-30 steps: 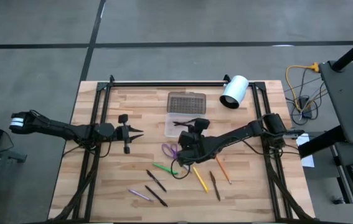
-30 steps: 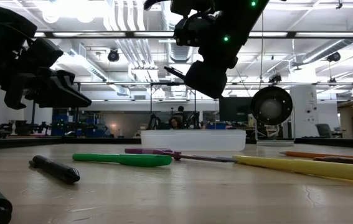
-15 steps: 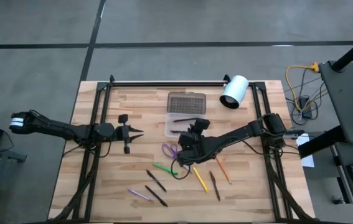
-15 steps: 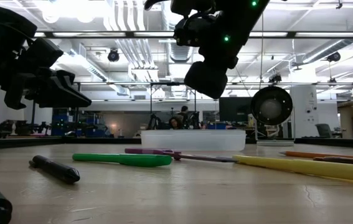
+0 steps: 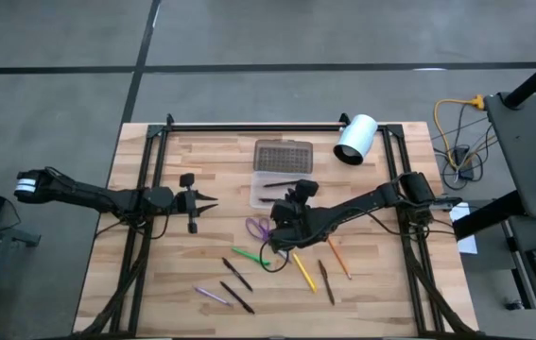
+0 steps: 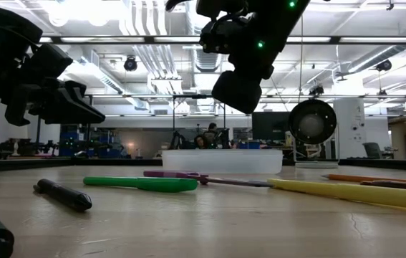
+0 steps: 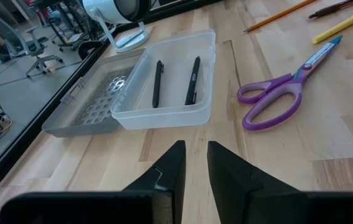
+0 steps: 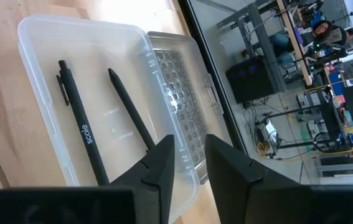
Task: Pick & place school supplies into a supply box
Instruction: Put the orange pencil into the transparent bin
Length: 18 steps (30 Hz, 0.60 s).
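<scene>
With two black pens (image 8: 80,134) lying in the clear plastic supply box (image 5: 282,189), right gripper (image 5: 291,195), jaws narrow and empty, should lift clear before descending on purple-handled scissors (image 5: 257,228); left gripper (image 5: 207,199) idle, jaws narrow.

Right gripper (image 5: 293,195) raised mid-table, fingers narrowly parted, empty. Left gripper (image 5: 207,198) parked near left edge, fingers nearly together, empty.

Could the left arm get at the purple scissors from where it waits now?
Probably yes. The scissors lie flat on bare wood ahead of the left gripper, nothing standing between them. The right gripper hovers close beside them, so the arms might crowd each other.
</scene>
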Motion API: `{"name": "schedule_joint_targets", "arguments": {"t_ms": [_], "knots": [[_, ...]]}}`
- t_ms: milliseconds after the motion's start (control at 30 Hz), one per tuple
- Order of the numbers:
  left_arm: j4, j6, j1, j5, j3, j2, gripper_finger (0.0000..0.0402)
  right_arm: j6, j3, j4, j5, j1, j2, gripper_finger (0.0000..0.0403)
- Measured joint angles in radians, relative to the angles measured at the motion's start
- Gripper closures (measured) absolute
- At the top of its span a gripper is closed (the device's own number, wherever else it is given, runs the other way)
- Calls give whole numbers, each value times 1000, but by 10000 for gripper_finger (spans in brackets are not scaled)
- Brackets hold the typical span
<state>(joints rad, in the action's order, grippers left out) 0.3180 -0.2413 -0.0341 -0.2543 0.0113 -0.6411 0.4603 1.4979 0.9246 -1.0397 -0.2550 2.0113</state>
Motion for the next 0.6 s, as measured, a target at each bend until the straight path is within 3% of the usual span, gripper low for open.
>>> {"name": "schedule_joint_targets", "arguments": {"t_ms": [300, 500, 600], "knots": [[0, 0, 0, 0, 0, 0, 349, 0, 0, 4, 8, 0, -5, 330], [0, 0, 0, 0, 0, 0, 349, 55, 0, 6, 172, 17, -63, 323], [0, 0, 0, 0, 0, 0, 349, 119, 0, 14, 303, 35, -113, 321]]}}
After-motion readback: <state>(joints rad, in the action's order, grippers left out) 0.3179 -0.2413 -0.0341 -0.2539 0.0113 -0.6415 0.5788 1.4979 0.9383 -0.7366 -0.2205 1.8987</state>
